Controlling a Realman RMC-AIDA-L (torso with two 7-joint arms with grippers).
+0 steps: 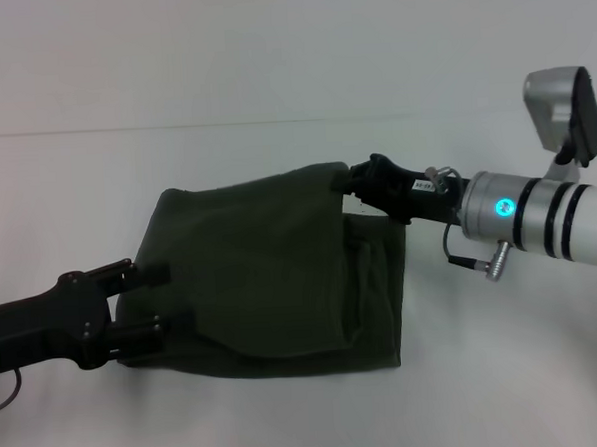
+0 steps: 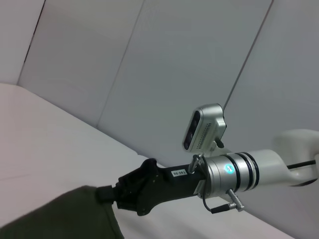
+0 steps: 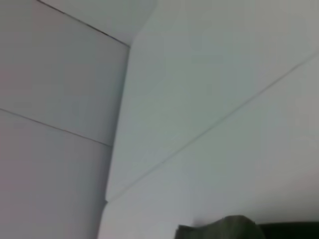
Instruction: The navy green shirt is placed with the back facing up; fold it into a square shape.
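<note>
The navy green shirt (image 1: 251,276) lies on the white table, partly folded, with an upper layer lapped over a lower one that shows at the right side. My right gripper (image 1: 348,181) is shut on the far right corner of the upper layer. The left wrist view shows the same pinch, with the right gripper (image 2: 107,195) closed on the shirt (image 2: 65,219). My left gripper (image 1: 148,303) hovers at the shirt's left edge, open, its two fingers spread over the cloth. A bit of the shirt (image 3: 224,229) peeks into the right wrist view.
The white table (image 1: 288,414) runs all around the shirt, with a pale wall behind it. The right arm's silver wrist and its camera housing (image 1: 563,109) hang over the table's right side.
</note>
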